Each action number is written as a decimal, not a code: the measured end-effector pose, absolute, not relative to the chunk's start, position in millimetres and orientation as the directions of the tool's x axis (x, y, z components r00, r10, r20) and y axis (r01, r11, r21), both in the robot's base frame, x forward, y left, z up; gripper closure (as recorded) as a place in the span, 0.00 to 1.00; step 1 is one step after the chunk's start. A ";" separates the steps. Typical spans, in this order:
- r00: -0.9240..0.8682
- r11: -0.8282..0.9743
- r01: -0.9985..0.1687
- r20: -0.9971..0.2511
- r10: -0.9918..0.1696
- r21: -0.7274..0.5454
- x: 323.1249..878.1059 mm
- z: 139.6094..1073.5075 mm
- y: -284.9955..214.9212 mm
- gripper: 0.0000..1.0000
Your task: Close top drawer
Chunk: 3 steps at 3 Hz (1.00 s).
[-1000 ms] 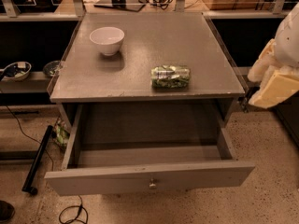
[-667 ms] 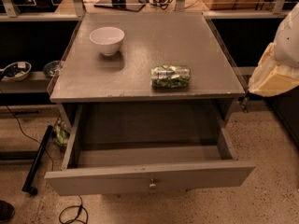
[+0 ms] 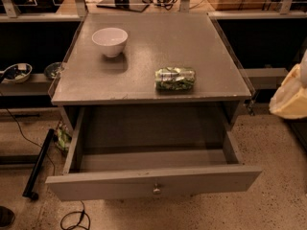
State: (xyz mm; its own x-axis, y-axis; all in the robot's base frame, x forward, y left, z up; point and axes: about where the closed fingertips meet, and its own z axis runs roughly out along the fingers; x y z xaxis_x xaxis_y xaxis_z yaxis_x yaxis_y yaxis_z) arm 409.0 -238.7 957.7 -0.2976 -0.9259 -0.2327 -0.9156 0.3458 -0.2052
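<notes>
Shifted right and a bit lower since a second ago: only the gripper (image 3: 290, 97), a cream lump mostly cut off by the right edge, so no telling if jaws are apart or together. Top drawer (image 3: 153, 182) same as before, pulled all the way out under the counter (image 3: 144, 83), round knob (image 3: 157, 189) centred on its front, inside dim and hard to read. Up top, white bowl (image 3: 110, 40) back left, green packet (image 3: 175, 78) nearer the front. Speckled floor (image 3: 278, 195) below, cable (image 3: 72, 219) bottom left. Drawer well apart from gripper, lower and off toward the left of view.
</notes>
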 end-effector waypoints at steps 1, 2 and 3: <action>-0.340 0.377 -0.914 -0.228 -0.912 -0.148 408.8 881.2 -243.6 1.00; -0.340 0.377 -0.914 -0.228 -0.912 -0.148 408.7 881.1 -243.7 1.00; -0.372 0.404 -0.909 -0.237 -0.898 -0.104 386.7 856.9 -250.6 1.00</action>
State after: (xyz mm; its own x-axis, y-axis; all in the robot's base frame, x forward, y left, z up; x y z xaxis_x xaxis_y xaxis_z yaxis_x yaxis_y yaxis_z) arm 386.7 -250.6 856.9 -0.3718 -0.8976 -0.2367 -0.9089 0.4039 -0.1040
